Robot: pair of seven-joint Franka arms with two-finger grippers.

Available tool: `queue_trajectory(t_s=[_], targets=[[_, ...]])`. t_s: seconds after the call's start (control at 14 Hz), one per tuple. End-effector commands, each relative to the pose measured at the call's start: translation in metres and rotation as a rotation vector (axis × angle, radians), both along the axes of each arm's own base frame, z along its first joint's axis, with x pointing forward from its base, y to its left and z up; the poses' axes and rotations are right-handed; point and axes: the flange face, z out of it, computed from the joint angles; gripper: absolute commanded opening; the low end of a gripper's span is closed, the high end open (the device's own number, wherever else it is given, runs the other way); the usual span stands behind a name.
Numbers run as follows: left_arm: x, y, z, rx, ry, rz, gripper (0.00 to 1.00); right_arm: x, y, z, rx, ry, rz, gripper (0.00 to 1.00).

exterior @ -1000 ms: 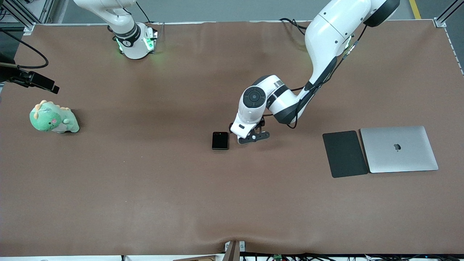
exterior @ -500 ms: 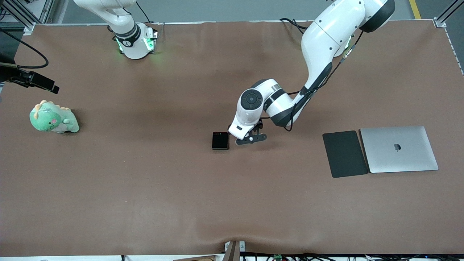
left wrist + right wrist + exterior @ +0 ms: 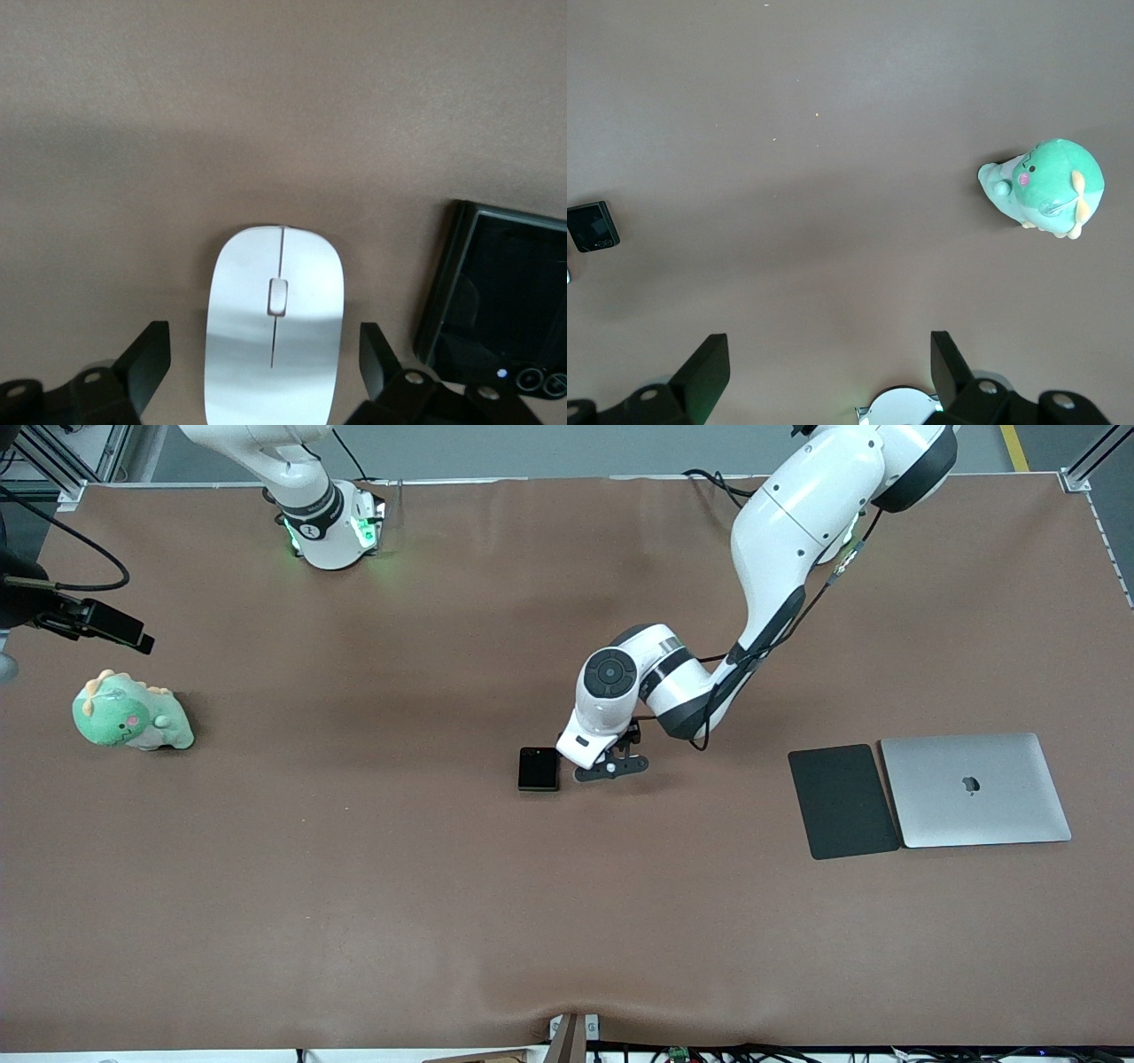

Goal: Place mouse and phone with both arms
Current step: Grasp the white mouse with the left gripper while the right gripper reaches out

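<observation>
The white mouse (image 3: pixel 275 328) lies on the brown table between the open fingers of my left gripper (image 3: pixel 263 336), with a gap on each side. In the front view the left gripper (image 3: pixel 609 766) is low at mid-table and its wrist hides the mouse. The black phone (image 3: pixel 539 769) lies flat right beside the mouse, toward the right arm's end; it also shows in the left wrist view (image 3: pixel 500 310). My right gripper (image 3: pixel 828 345) is open and empty, high over bare table near its own base.
A green dinosaur plush (image 3: pixel 131 715) sits at the right arm's end of the table. A dark grey pad (image 3: pixel 842 802) and a closed silver laptop (image 3: pixel 974 790) lie side by side at the left arm's end.
The left arm has shifted its wrist and gripper slightly toward the phone. The phone, pad, laptop and plush have not moved.
</observation>
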Motion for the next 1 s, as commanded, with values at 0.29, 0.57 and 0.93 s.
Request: queue_trajectory(t_s=[0.29, 0.57, 0.93], targets=[[0.002, -0.012, -0.008, -0.006, -0.029, -0.001, 0.86, 0.047, 0.050, -0.057, 0.007, 0.000, 0.063, 1.00], [0.001, -0.012, -0.009, -0.006, -0.027, -0.003, 0.77, 0.082, 0.126, -0.140, -0.006, 0.024, 0.170, 1.00], [0.002, -0.011, -0.008, -0.001, -0.038, -0.018, 0.57, 0.104, 0.202, -0.207, 0.069, -0.040, 0.222, 1.00]])
